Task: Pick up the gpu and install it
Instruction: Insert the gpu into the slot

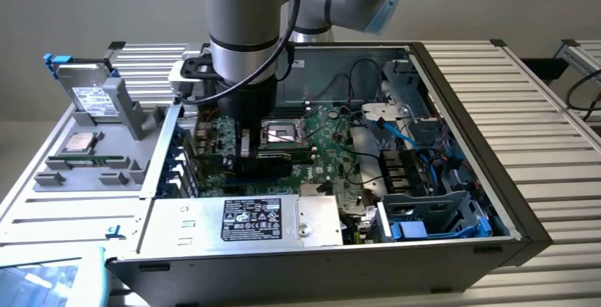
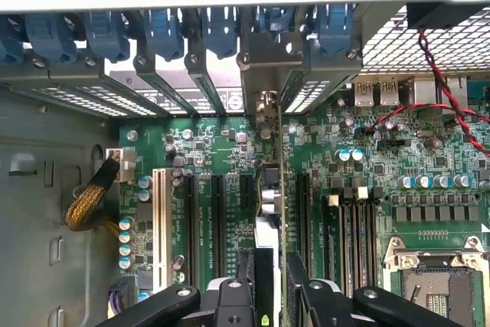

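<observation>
My gripper (image 1: pixel 248 146) reaches down into the open computer case over the green motherboard (image 1: pixel 324 148). In the wrist view the gripper (image 2: pixel 274 266) is shut on the gpu (image 2: pixel 273 189), a thin green card seen edge-on. Its dark fingers (image 2: pixel 256 277) press on both faces of the card. The card stands upright over the motherboard (image 2: pixel 207 143), between the black expansion slots (image 2: pixel 218 223). Its silver bracket end (image 2: pixel 266 105) is up against the rear slot openings of the case. I cannot tell whether its lower edge is seated in a slot. In the exterior view the gpu (image 1: pixel 277 159) is a dark block under the gripper.
Blue retaining clips (image 2: pixel 164 32) line the rear wall. Red and black wires (image 2: pixel 444 97) and the CPU socket (image 2: pixel 432 281) lie beside the card. A yellow cable bundle (image 2: pixel 88 201) hangs near a white slot (image 2: pixel 159 227). A hard drive (image 1: pixel 94 99) stands on a grey tray at the exterior view's left.
</observation>
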Available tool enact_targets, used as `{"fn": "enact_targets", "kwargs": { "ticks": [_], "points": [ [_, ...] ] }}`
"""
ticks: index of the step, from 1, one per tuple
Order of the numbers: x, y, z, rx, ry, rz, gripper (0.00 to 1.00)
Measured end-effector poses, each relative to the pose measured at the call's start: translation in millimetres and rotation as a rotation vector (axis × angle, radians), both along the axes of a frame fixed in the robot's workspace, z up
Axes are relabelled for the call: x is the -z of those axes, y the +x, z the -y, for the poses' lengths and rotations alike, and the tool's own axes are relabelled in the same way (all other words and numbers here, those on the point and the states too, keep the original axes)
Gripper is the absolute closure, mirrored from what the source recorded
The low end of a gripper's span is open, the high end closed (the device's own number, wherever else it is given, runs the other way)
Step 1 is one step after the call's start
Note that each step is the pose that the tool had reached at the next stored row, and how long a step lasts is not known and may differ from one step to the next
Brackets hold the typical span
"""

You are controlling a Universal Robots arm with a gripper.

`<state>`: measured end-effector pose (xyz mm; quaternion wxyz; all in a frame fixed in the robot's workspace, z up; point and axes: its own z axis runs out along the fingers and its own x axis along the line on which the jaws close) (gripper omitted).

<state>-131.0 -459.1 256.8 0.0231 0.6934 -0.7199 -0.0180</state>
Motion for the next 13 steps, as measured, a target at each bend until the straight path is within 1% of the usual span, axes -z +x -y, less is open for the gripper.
{"fn": "enact_targets", "kwargs": {
  "ticks": [2, 13],
  "points": [
    [0.7, 0.0, -0.5, 0.0, 0.0004, 0.0, 0.72],
    [1.0, 2.9, -0.6, 0.007, 0.0005, 0.0, 0.72]
  ]
}}
